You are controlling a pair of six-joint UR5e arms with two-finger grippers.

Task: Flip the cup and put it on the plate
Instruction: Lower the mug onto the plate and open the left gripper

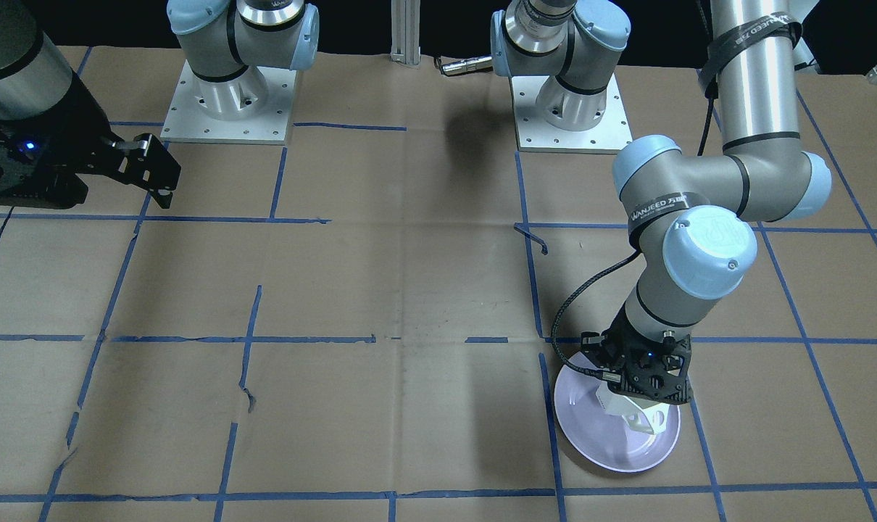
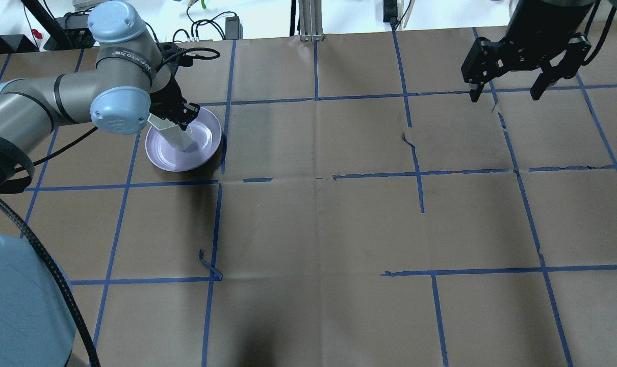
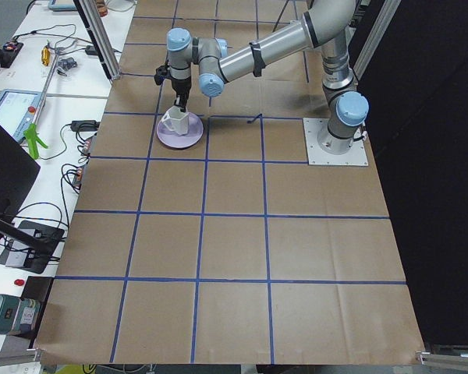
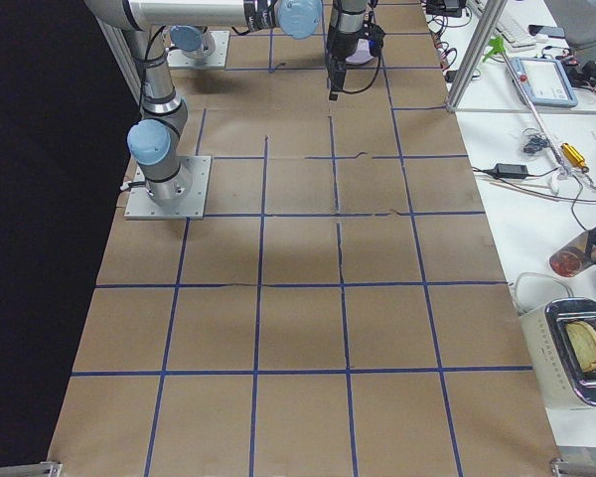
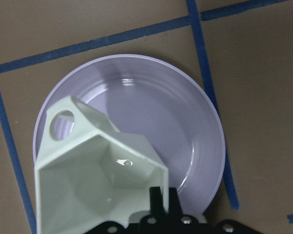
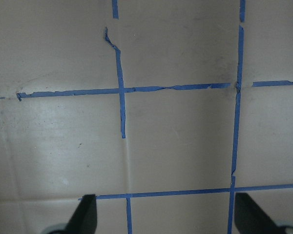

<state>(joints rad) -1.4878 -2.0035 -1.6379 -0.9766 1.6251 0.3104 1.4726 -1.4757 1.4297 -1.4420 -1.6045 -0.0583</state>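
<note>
White cup [image 5: 102, 180] pinched by its rim in left gripper [image 5: 158, 214], tilted, over lavender plate [image 5: 185, 122] toward far left corner of table [image 2: 339, 229]; right gripper [image 2: 505, 92] spread wide near far right corner.

- One white faceted cup [image 5: 97, 180].
- One round lavender plate [image 5: 180, 122].
- Two robot arms, both mine: my left arm [image 2: 43, 102] and my right arm [image 1: 18, 65].
- Two two-finger grippers, one on each arm: my left gripper [image 2: 178, 114] and my right gripper [image 2: 506, 94].
- Two square metal mounts: the left base plate [image 1: 605, 134] and the right base plate [image 1: 192, 123].
- One table [image 2: 339, 229], covered in brown paper with a blue tape grid.
</note>
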